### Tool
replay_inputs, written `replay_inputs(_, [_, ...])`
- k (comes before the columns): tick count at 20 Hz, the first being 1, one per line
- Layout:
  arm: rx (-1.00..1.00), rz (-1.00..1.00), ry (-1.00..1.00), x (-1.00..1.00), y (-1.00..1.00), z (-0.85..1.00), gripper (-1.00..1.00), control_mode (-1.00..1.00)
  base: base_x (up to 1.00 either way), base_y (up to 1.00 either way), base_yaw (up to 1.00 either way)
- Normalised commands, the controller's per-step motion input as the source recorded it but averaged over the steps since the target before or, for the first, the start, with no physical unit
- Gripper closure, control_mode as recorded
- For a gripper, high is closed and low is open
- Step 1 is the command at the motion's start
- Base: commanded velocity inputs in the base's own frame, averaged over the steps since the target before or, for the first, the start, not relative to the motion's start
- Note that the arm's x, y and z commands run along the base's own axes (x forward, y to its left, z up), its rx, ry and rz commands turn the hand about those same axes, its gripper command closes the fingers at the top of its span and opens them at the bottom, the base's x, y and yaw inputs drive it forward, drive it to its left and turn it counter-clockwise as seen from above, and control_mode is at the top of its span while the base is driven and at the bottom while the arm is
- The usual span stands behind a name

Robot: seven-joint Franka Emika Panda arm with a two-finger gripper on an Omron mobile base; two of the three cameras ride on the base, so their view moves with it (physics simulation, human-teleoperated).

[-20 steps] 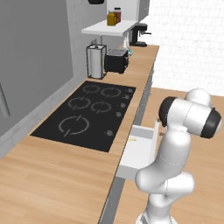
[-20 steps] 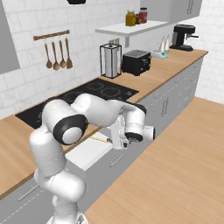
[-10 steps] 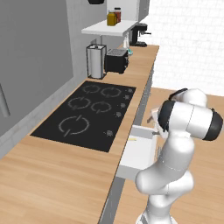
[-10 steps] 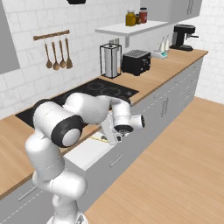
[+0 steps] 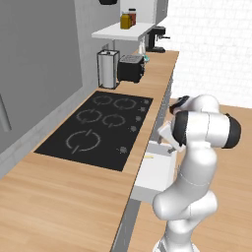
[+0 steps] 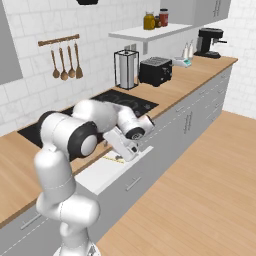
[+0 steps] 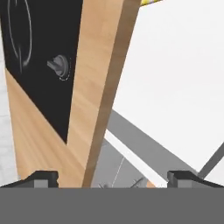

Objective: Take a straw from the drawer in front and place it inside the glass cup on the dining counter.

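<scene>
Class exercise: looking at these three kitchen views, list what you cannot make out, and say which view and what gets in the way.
- Straw: left base view, a tiny yellow fleck, too small to judge.
- Straw, hand view: cut off by the top edge.
- Drawer: right base view, the arm hides its far part.
- Gripper: hand view, the tips stand wide apart, open; the rest is below the edge.

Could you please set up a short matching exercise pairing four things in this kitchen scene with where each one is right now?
Things:
1. thin pale yellow straw
2. black toaster
3. amber glass jar
4. black coffee machine

Places:
A. on the white wall shelf
B. at the far end of the wooden worktop
C. inside the open white drawer
D. on the worktop beside the tall steel container

Pairs: 1-C, 2-D, 3-A, 4-B
</scene>
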Motion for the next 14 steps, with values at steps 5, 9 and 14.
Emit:
replay_inputs(5, [-0.16, 0.26, 0.01, 0.00, -0.01, -0.33, -1.00, -1.00, 0.00, 0.00, 0.00])
replay_inputs(9, [-0.14, 0.23, -0.05, 0.00, 0.08, -0.37, -1.00, -1.00, 0.00, 0.00, 0.00])
replay_inputs(14, [-0.13, 0.16, -0.11, 0.00, 0.22, -0.36, -1.00, -1.00, 0.00, 0.00, 0.00])
